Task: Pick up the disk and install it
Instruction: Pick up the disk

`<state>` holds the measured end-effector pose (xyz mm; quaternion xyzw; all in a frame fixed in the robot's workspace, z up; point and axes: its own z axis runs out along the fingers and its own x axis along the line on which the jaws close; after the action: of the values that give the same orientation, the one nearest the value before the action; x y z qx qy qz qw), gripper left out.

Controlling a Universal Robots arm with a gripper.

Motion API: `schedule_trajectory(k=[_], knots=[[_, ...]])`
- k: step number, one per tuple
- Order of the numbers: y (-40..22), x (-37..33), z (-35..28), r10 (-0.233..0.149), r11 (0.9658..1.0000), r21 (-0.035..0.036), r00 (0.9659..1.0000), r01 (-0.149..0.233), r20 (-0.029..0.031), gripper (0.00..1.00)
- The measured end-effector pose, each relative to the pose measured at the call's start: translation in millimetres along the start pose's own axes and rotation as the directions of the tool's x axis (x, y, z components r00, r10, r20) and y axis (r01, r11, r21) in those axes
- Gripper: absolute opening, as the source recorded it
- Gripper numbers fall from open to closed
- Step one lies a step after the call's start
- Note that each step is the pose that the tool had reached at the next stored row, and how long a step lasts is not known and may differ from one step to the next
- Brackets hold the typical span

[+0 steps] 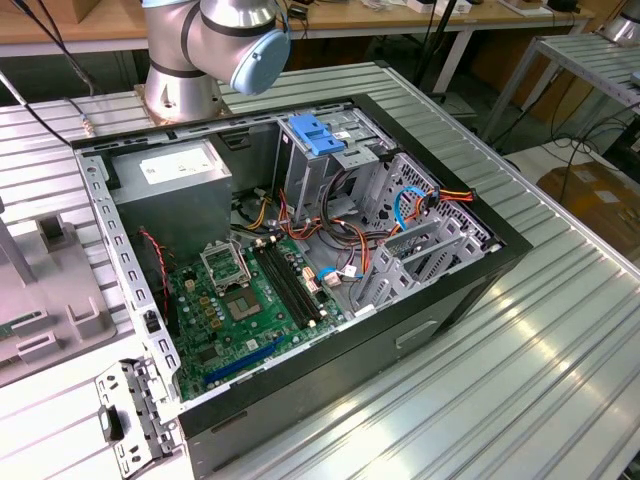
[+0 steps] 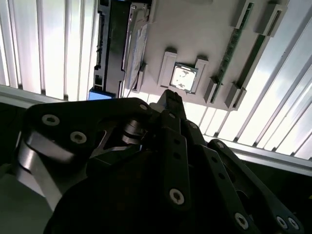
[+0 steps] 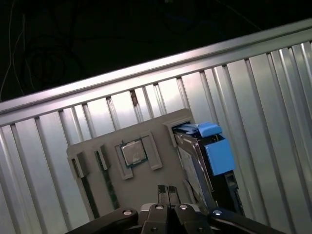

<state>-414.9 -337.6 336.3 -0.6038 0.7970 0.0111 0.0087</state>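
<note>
A ribbed metal table (image 1: 560,350) fills the workspace, with wooden benches and cables behind it. In both wrist views the disk (image 3: 195,170) (image 2: 135,48) stands on its edge in a slot at one end of a flat grey holder (image 3: 156,180) (image 2: 209,34), its labelled silver face turned toward the holder's middle and its dark underside turned outward. A blue side rail (image 3: 217,153) (image 2: 100,93) caps its near end. Nothing grips it.

The gripper (image 3: 168,191) (image 2: 170,97) hangs above the holder, its two fingertips pressed together with nothing between them. They sit over the bare grey plate beside the disk, apart from it.

Further along the holder, a square processor chip (image 3: 134,152) (image 2: 184,78) lies in a raised frame, and thin green memory sticks (image 3: 109,192) (image 2: 234,41) sit in slots at the far end. The holder rests on the table's ribs, near the rail along one table edge.

In the exterior view an open computer case (image 1: 330,385) lies in the middle of the table – a green motherboard (image 1: 240,300), a grey power supply (image 1: 170,185) and a bare blue bracket (image 1: 315,135) show inside. The arm's base (image 1: 185,85) stands at the far edge of the table, behind the case.
</note>
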Motion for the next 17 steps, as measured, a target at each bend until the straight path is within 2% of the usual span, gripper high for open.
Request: schedule_trajectory(k=[9,17], knots=[[0.0,0.0,0.0,-0.070,0.9975,-0.0019,0.9975,0.070,-0.0004,0.11],[0.0,0.0,0.0,-0.127,0.9919,-0.0035,0.9919,0.127,-0.0007,0.11]])
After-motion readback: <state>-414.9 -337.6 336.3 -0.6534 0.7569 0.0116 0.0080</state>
